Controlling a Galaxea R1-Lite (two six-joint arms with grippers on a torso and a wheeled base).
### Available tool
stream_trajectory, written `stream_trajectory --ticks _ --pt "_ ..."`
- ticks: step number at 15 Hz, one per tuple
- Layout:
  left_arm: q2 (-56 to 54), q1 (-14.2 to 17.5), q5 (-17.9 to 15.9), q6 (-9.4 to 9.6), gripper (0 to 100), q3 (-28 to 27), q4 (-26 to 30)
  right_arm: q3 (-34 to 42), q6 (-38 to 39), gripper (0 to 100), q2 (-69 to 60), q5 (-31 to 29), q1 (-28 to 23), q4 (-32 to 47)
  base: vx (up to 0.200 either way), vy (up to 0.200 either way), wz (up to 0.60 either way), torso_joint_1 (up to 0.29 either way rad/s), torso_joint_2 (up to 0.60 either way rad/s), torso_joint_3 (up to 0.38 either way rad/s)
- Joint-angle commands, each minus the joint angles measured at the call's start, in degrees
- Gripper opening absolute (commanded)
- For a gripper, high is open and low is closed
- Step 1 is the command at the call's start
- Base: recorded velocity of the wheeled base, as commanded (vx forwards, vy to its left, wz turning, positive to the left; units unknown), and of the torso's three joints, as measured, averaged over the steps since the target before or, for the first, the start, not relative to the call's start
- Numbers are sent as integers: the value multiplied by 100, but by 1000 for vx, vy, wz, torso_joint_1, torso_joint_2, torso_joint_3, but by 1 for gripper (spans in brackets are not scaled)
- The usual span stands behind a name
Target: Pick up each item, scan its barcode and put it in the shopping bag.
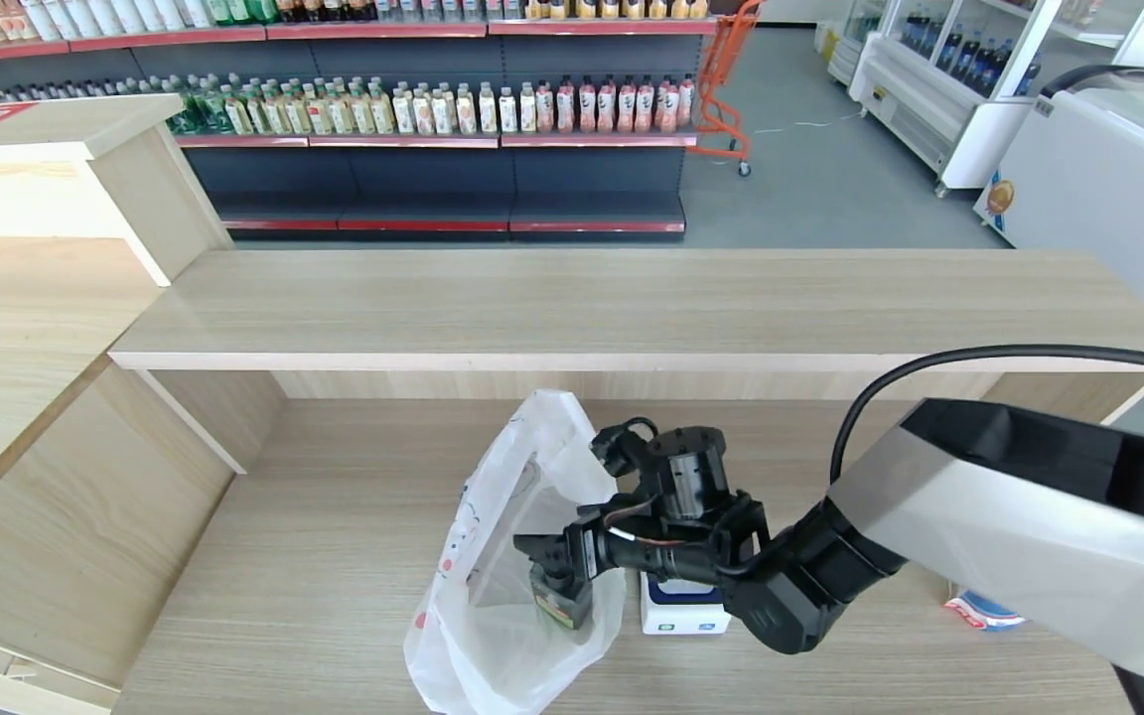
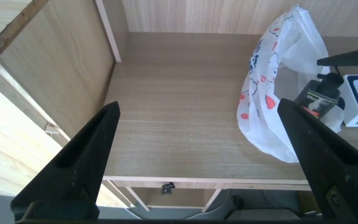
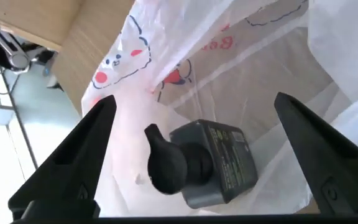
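Holds right gripper over the mouth of the white shopping bag, fingers spread wide, released, gripping nothing; inside the bag below them, touching neither finger, a dark bottle with black cap. Bag near the front edge of the wooden counter, about midway along, with white scanner just beside it toward the right edge. Holds left gripper released too, fingers apart, held back from the counter, facing its bare part, well apart from the bag.
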Motion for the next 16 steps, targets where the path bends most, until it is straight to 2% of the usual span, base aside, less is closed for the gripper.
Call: stream_trajectory --ticks 1,3,5,6,7,8,9,10,11,12,14,15,16 --pt "-2 0 -1 -4 100 1 -1 266 182 100 -536 -16 -336 394 0 0 0 0 0 0" --pt "-2 0 -1 -4 100 1 -1 548 560 100 -1037 -7 -661 754 0 0 0 0 0 0" --pt "-2 0 -1 -4 100 1 -1 767 1298 100 -1855 54 -890 1185 0 0 0 0 0 0" --pt "-2 0 -1 -4 100 1 -1 996 1122 100 -2268 98 -1022 1510 0 0 0 0 0 0" --pt "-2 0 -1 -4 100 1 -1 1374 358 100 -2734 124 -1241 1730 0 0 0 0 0 0" --pt "-2 0 -1 -4 100 1 -1 1611 -55 100 -3006 168 -1443 1809 0 0 0 0 0 0" --pt "-2 0 -1 -4 100 1 -1 2051 -451 100 -3771 458 -1725 2002 0 0 0 0 0 0" --pt "-2 0 -1 -4 100 1 -1 2191 -416 100 -4201 476 -1830 2327 0 0 0 0 0 0" --pt "-2 0 -1 -4 100 1 -1 2209 -337 100 -4509 476 -1927 2776 0 0 0 0 0 0" --pt "-2 0 -1 -4 100 1 -1 2174 68 100 -4746 458 -2032 3110 0 0 0 0 0 0" --pt "-2 0 -1 -4 100 1 -1 2121 1052 100 -5001 248 -2199 3224 0 0 0 0 0 0" --pt "-2 0 -1 -4 100 1 -1 2121 1219 100 -5063 -51 -2410 3303 0 0 0 0 0 0" --pt "-2 0 -1 -4 100 1 -1 2138 1219 100 -5089 -104 -2481 3347 0 0 0 0 0 0"
